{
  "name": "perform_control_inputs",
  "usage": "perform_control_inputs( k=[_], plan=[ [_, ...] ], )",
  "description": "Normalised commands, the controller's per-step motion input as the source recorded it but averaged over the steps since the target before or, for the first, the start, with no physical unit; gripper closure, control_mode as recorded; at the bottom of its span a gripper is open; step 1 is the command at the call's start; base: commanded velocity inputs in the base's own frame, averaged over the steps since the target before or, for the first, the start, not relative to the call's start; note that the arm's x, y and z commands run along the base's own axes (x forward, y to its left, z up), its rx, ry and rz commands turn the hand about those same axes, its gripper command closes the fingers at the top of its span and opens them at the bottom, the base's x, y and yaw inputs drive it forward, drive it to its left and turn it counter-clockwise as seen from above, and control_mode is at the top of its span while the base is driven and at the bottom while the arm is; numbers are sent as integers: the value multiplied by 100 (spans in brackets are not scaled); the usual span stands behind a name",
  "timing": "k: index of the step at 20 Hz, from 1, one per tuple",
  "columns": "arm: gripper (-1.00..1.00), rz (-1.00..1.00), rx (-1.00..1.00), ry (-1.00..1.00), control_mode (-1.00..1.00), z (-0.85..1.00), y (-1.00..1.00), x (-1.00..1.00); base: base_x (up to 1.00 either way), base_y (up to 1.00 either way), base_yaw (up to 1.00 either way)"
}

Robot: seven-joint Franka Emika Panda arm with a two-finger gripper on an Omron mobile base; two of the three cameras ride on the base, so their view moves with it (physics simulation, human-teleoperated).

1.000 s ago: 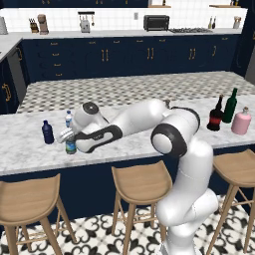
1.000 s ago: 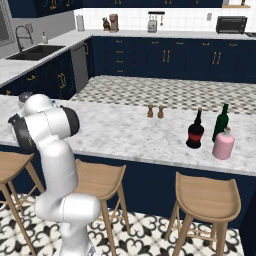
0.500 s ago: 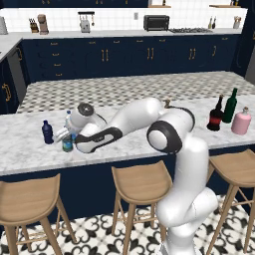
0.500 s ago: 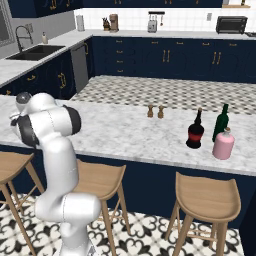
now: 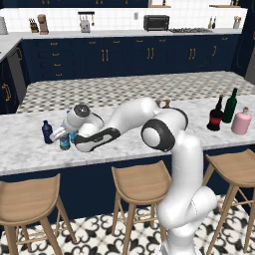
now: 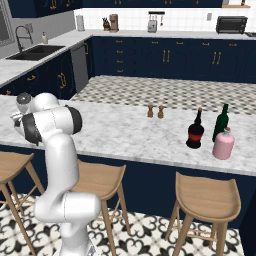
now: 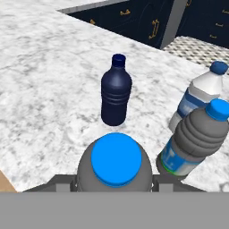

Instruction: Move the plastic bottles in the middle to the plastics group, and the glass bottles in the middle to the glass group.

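Marble counter (image 5: 20, 149) carries everything we see, and we read it from its left end in the left base view. Farthest left stands the navy bottle (image 5: 47, 132), upright. Just beside it our gripper (image 5: 63, 135) hangs low over the counter, its two fingers closed narrowly on the sides of a grey bottle (image 5: 64, 143) with a blue cap. In the hand view that grey bottle (image 7: 115, 167) sits between the finger tips, cap toward the camera, and we cannot tell whether its base touches the marble. Just right of it in the hand view stands the second grey bottle (image 7: 194, 138), upright, with the pale water bottle (image 7: 200, 96) close behind it and the navy bottle (image 7: 116, 92) ahead on the stone. The arm (image 5: 129, 117) stretches from there across to its base. Near the middle of the counter stand two small shakers (image 6: 154, 111). Well apart, at the right end, stand the black bottle (image 5: 216, 114) with its red band, the green bottle (image 5: 229, 106) just beside it, and the pink bottle (image 5: 241, 121) farthest right.
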Motion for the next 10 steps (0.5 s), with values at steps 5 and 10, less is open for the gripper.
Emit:
perform_control_inputs(
  k=[5, 10],
  plan=[
    [100, -1, 0, 0, -100, -19, 2, 16, 0, 0, 0],
    [100, 0, 0, 0, -100, -39, 0, 7, 0, 0, 0]
  ],
)
